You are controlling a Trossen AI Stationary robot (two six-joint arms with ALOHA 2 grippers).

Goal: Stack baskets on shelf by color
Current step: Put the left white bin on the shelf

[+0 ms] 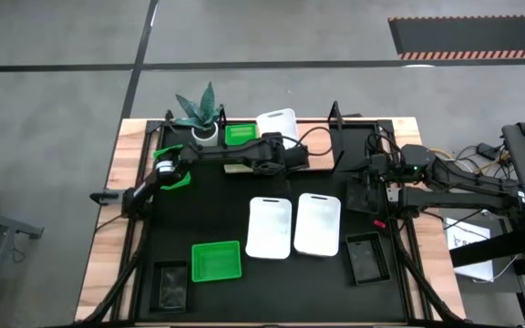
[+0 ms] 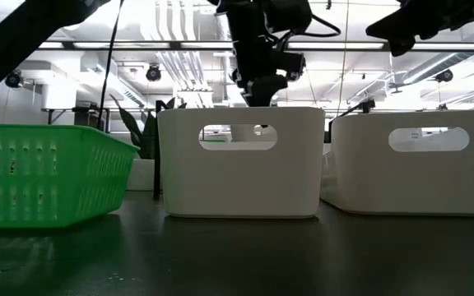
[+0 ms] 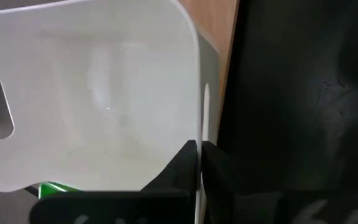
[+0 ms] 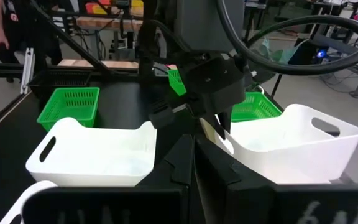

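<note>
White plastic sits pinched between the fingers of my left gripper (image 3: 199,163), which is closed on the rim of a white basket (image 1: 277,123) at the shelf (image 1: 322,157), beside a green basket (image 1: 240,134) already there. The right gripper (image 1: 378,189) waits at the table's right edge; I cannot tell its finger state. Remaining on the table: two white baskets (image 1: 269,226) (image 1: 318,223), two green baskets (image 1: 217,261), two black baskets (image 1: 171,284) (image 1: 366,259). I judge the task well under half done.
</note>
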